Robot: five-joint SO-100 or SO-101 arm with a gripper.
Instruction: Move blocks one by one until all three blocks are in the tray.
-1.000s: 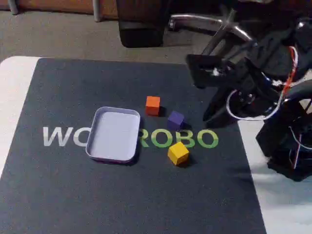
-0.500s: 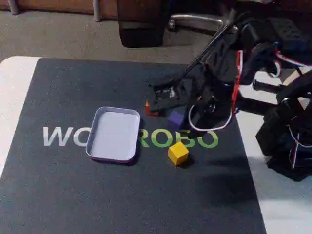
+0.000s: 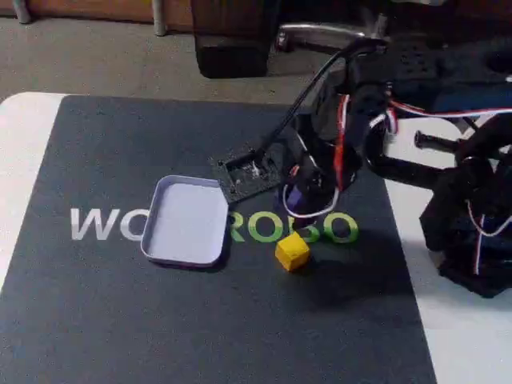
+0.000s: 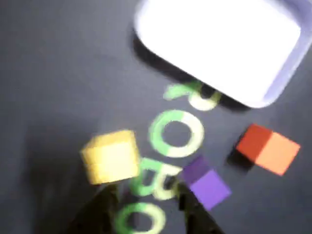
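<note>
In the wrist view the pale tray (image 4: 219, 44) lies at the top with nothing in it. Below it on the dark mat sit the orange block (image 4: 268, 148) at right, the purple block (image 4: 204, 181) in the middle and the yellow block (image 4: 111, 156) at left. My gripper (image 4: 146, 214) comes in from the bottom edge, open, with only green mat letters between its fingers; the purple block is just by the right finger. In the fixed view my arm (image 3: 344, 120) reaches over the blocks and hides the orange one; the tray (image 3: 186, 222), the yellow block (image 3: 292, 251) and part of the purple block (image 3: 293, 197) show.
A dark mat (image 3: 120, 320) with white and green lettering covers the white table (image 3: 20, 152). The arm's base and cables (image 3: 472, 232) stand at the right edge. A chair base (image 3: 320, 36) is on the floor behind.
My arm has swung from the right edge out over the mat and down toward the tray, now covering the orange block in the fixed view. The blocks and tray have not moved.
</note>
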